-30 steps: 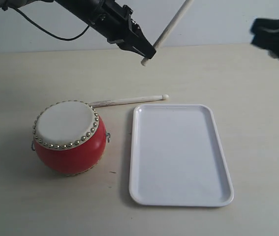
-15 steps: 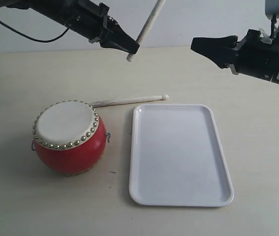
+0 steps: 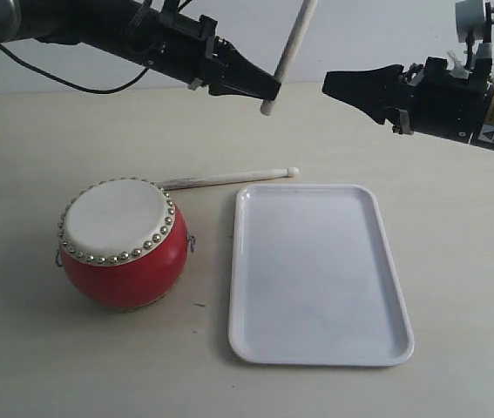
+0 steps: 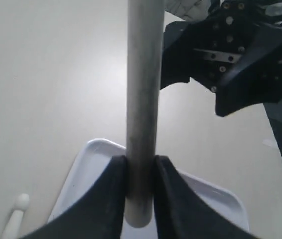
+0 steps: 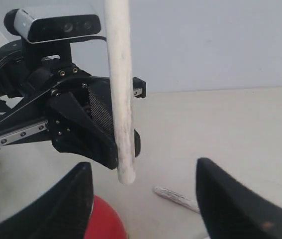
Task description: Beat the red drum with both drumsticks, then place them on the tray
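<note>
The red drum [image 3: 123,239] stands upright at the table's left, its red side showing in the right wrist view [image 5: 103,219]. One drumstick [image 3: 292,48] points up and to the right, pinched near its lower end by my shut left gripper [image 3: 268,89] [image 4: 141,174], above the table behind the tray. The stick [image 4: 143,89] [image 5: 120,94] hangs just in front of my right gripper [image 3: 332,84] [image 5: 145,199], which is open and empty, close to the stick without touching it. The second drumstick [image 3: 227,178] [image 5: 176,197] lies on the table behind drum and tray. The white tray [image 3: 316,348] [image 4: 83,167] holds nothing.
The left arm's black cable [image 3: 72,83] hangs at the back left. A pale wall [image 3: 386,35] runs behind the table. The right arm's body [image 3: 473,109] stretches in from the right edge, above the table.
My left gripper has carried its drumstick to the right, toward the right gripper. The right gripper came in from the right edge and edged a little further left.
</note>
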### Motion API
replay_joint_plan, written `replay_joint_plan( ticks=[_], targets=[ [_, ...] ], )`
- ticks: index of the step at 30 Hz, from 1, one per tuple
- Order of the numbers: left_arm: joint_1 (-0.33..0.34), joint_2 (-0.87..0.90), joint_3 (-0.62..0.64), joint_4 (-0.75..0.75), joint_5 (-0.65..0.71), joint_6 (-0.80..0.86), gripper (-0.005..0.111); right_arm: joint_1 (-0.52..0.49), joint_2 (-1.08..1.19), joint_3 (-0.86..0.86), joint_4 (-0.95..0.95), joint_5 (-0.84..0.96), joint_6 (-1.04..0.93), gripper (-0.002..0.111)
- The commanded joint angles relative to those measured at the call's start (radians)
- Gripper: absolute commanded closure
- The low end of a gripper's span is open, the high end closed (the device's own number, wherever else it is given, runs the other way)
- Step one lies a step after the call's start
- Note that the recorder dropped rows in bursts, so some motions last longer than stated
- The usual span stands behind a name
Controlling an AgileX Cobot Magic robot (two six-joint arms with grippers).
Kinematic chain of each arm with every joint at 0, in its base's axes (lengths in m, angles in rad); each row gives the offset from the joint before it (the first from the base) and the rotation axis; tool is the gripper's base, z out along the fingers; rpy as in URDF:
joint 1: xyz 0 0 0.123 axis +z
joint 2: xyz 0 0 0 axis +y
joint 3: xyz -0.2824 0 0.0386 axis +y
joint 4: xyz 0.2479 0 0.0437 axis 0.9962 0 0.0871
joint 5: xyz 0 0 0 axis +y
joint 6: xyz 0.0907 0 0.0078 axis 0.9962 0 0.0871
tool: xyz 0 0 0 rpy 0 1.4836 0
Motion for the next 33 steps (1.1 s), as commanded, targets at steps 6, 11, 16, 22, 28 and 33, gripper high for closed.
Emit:
replay_joint_plan(
  ticks=[6,11,16,22,28,33],
  targets=[
    [-0.049,-0.016,0.004,-0.031,0.001,0.003,0.107,0.061,-0.014,-0.01,0.026,-0.015,-0.029,0.04],
    [-0.057,-0.016,0.033,-0.042,0.001,-0.002,0.107,0.061,-0.014,-0.01,0.061,-0.015,-0.077,0.04],
    [-0.06,-0.016,0.068,-0.044,0.001,-0.002,0.107,0.061,-0.014,-0.01,0.093,-0.015,-0.09,0.041],
    [-0.066,-0.016,0.072,-0.112,0.001,0.004,0.107,0.061,-0.014,-0.01,0.095,-0.015,-0.09,0.041],
    [-0.106,-0.016,0.072,-0.114,0.001,0.035,0.107,0.061,-0.014,-0.01,0.084,-0.015,-0.088,0.041],
    [-0.116,-0.016,0.072,-0.114,0.001,0.035,0.107,0.061,-0.014,-0.01,0.077,-0.015,-0.081,0.041]
  ],
)
